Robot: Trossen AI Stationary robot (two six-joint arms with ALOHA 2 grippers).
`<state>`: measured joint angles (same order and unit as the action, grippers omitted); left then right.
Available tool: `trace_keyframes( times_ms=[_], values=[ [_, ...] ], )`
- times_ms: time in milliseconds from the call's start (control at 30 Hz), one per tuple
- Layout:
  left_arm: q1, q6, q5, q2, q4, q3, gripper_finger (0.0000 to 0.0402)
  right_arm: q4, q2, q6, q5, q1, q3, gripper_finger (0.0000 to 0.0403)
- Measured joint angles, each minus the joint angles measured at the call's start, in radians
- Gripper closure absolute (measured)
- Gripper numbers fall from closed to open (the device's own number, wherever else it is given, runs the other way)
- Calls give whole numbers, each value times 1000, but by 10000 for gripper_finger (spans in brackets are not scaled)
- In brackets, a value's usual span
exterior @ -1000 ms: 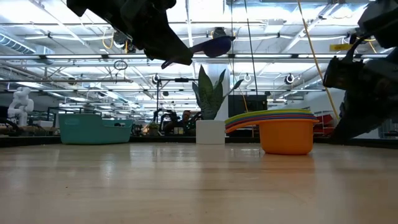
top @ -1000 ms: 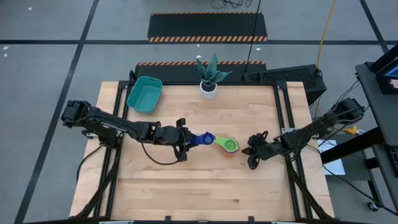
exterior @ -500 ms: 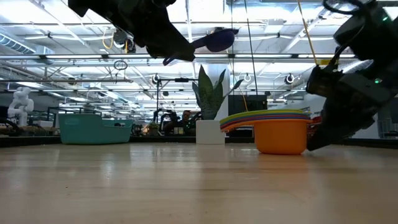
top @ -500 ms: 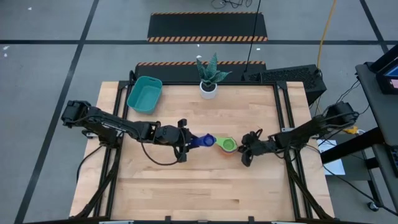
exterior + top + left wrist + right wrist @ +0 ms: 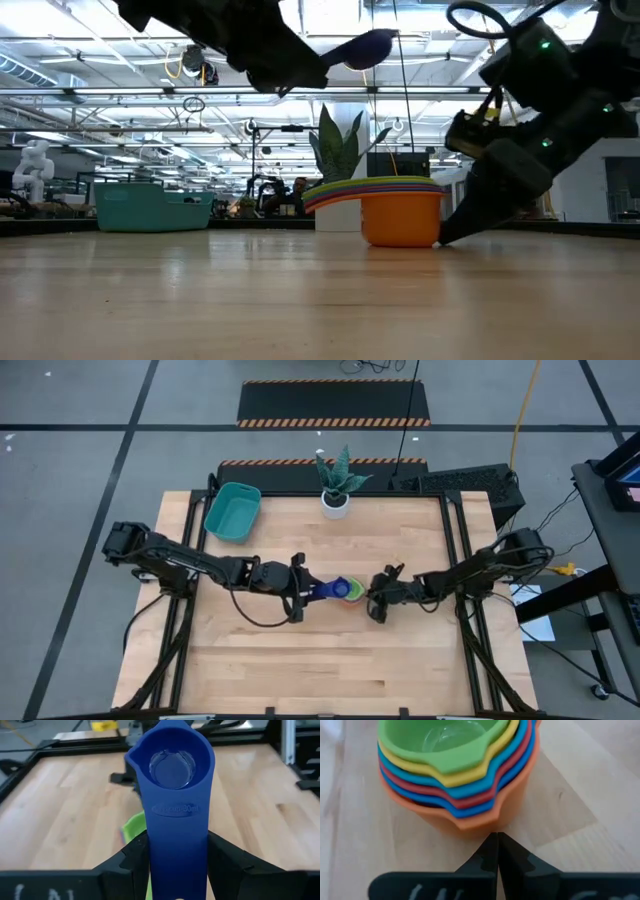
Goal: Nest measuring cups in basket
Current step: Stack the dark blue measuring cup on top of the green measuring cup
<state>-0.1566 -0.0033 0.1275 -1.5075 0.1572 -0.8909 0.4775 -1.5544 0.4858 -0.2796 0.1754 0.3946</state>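
Closed right hand (image 5: 497,851) touching cup stack (image 5: 457,775)

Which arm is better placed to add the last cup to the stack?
Left: its gripper already holds the dark blue cup above the nested stack. The right gripper, shut, sits beside the stack.

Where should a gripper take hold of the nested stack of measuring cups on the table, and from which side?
Probably by the stacked handles, which fan out flat from the nested stack toward the left gripper. Approach level from that side; the round orange cup offers no flat grip faces.
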Motion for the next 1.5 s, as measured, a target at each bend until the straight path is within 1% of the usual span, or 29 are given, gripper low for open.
trace_keyframes(
  times_ms=[100, 200, 300, 500, 600, 700, 800, 867, 967, 1033, 1067, 1100, 1167, 1300, 1400, 1500],
  values=[
    [0, -6, -23, -33, 33, 0, 248, -28, 9, -36, 9, -9, 18, 403],
    [-3, -9, -26, -65, 50, 0, 242, -70, 60, -61, 51, -17, 22, 403],
    [-2, -4, -31, -93, 64, 0, 239, -183, 143, -64, 72, -19, 22, 403],
    [33, 22, -80, -127, 119, -1, 245, -392, 351, -56, 73, -14, 22, 403],
    [59, 38, -110, -136, 111, 2, 240, -441, 430, -53, 71, -7, 22, 403],
    [89, 54, -164, -162, 157, -3, 241, -474, 483, -53, 67, -2, 21, 403],
    [112, 72, -209, -187, 145, -6, 245, -498, 515, -53, 67, -1, 21, 403],
    [122, 87, -223, -193, 99, -21, 246, -516, 522, -55, 66, -1, 21, 403],
    [127, 129, -241, -223, 61, -75, 242, -561, 532, -55, 65, -1, 21, 403],
    [133, 160, -261, -233, -25, -102, 238, -582, 533, -54, 65, -1, 21, 403],
    [135, 179, -268, -257, -38, -127, 238, -594, 531, -53, 65, -1, 21, 403],
    [137, 197, -271, -280, -38, -155, 237, -601, 531, -53, 64, -2, 21, 403],
    [146, 225, -270, -303, -133, -186, 237, -602, 533, -52, 63, -2, 21, 403],
    [161, 282, -267, -367, -225, -268, 235, -627, 547, -34, 49, -2, 20, 403],
    [170, 294, -258, -384, -225, -288, 235, -655, 562, -26, 44, -1, 20, 403],
    [177, 295, -258, -374, -233, -286, 234, -663, 575, -27, 45, -1, 21, 403]
  ],
)
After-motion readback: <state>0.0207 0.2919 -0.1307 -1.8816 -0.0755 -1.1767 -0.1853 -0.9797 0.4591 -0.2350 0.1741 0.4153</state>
